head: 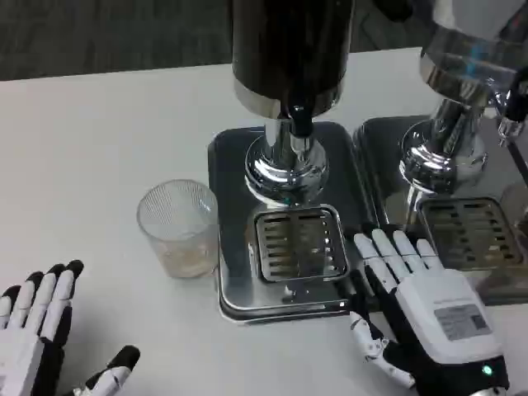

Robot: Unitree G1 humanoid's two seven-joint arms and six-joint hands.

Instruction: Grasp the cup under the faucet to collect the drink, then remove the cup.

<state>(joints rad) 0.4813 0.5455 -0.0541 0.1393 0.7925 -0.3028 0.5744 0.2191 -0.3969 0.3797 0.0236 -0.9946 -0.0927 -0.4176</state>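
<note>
Left hand (37, 330) waits at the lower left of the white counter (91, 140), its white-and-black fingers spread apart and holding nothing. The clear ribbed glass cup (177, 227) stands upright ahead of it and a little to its right, near but not touching. The right hand (421, 309) is also open and empty; it lies at the front right corner of the shiny steel drip tray (227, 165), its fingertips pointing away from the robot into the narrow gap before the second tray (379, 136). The cup is on the bare counter, just beside the left edge of the steel tray — not under the black faucet (299, 124), which hangs above the slotted metal grate (299, 243). So the cup lies to the left of the grate, and the tray with its raised rim is between the cup and the right hand. In my judgement the left hand is the better one for the grasp, since nothing stands in its way. The cup's long axis is vertical, so a grip from the side around its wall seems right. The glass is thin-looking, with fine vertical ridges, and a little pale liquid seems to sit at the bottom. The dispenser has a dark cylindrical body (289, 41) on a polished chrome foot (285, 169) — smooth, mirror-like surfaces.
</note>
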